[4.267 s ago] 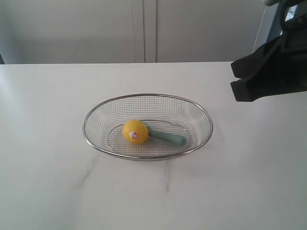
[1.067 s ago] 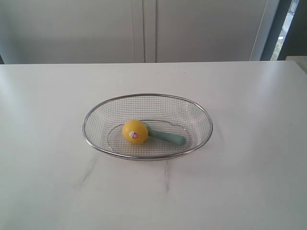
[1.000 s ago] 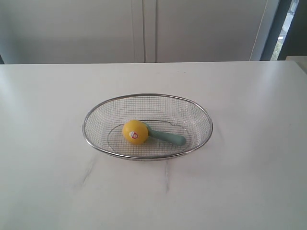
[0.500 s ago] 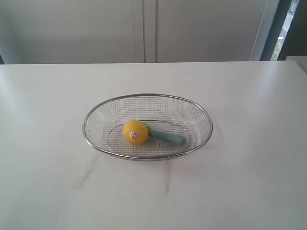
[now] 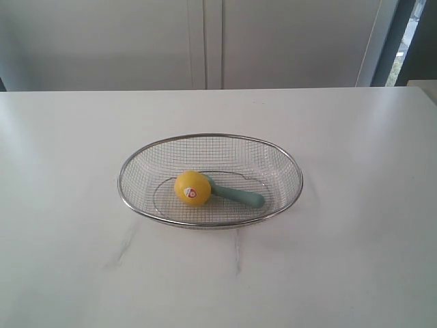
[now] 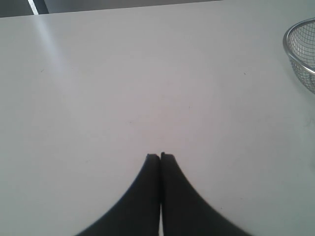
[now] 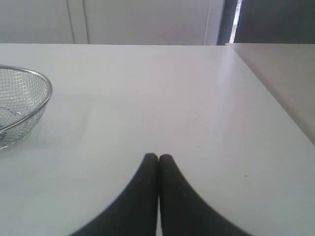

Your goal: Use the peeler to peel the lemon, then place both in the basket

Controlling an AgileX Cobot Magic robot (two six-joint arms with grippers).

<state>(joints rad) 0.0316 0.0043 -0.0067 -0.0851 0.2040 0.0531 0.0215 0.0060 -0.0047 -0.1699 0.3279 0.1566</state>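
The right arm's dark bulk is gone from the exterior view's far corner; nothing else shifts. The left gripper and right gripper each show fingers pressed together on nothing, above the white table. The basket sits between the two grippers, well apart from both, holding the lemon, which rests against the peeler

1. Our left gripper has its two dark fingers pressed together, tips level, only a hairline seam between them.
2. Our right gripper shows the same pose: rounded fingertips touching, the fingers widening back toward the wrist.
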